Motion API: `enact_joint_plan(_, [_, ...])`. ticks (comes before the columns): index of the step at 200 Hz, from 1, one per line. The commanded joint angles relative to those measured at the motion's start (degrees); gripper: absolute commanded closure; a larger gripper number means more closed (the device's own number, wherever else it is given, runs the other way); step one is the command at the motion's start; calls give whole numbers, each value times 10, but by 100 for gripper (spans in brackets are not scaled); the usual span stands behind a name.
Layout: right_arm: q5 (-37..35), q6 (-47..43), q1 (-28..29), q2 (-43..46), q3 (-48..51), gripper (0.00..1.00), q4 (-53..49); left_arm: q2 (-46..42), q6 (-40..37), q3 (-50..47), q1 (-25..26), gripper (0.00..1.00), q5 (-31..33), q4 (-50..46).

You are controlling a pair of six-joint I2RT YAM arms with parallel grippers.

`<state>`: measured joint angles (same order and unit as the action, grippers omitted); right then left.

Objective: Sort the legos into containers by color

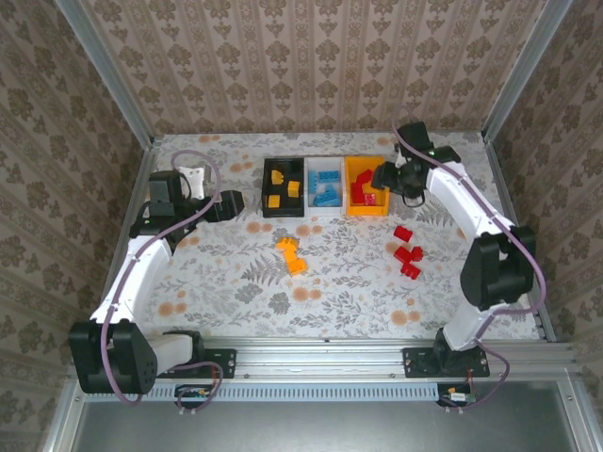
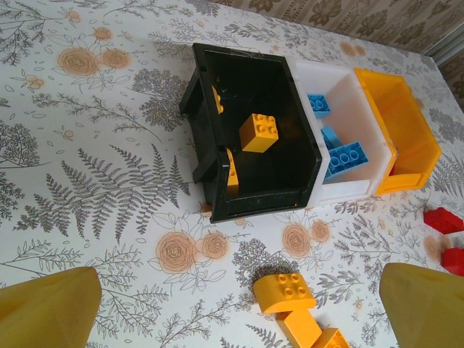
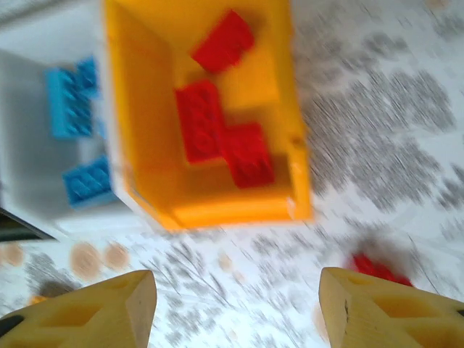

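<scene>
1. The legos are partly sorted. Yellow bricks [image 2: 259,133] lie in the black bin [image 2: 192,90], blue bricks [image 2: 346,156] in the white bin [image 2: 348,192], and red bricks [image 3: 217,134] in the orange bin [image 2: 406,123]. Each colour has one compartment, as the task asks.
2. Two groups remain loose on the surface [image 1: 226,273]: a yellow cluster [image 1: 291,254] near the middle and a red cluster [image 1: 407,254] to its right, nearer the right arm.
3. The three bins stand joined in a row at the far side, between the arms, probably so either arm can reach them.
4. The right pincer [image 3: 235,312] hangs over the orange bin's right edge, released and empty. That spot suits dropping red bricks.
5. The left pincer [image 1: 229,203] is spread wide, grasping nothing, just left of the black bin, on the yellow side.
6. No brand, label or writing is readable anywhere.
</scene>
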<state>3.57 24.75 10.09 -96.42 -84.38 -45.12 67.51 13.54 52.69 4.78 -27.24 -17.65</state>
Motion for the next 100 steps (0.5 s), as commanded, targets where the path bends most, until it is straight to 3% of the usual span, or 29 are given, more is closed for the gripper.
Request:
enact_joint_plan(1, [-58,-11,-6,50,80,35,-55,-11,8,10,-4,0,-9,6])
enact_joint_plan(31, [-56,-22,-18,83,160,33,-39,-11,11,7,-4,0,-11,11])
enact_joint_plan(100, [-38,8,-33,12,194,29,20,-17,8,4,-4,0,-8,10])
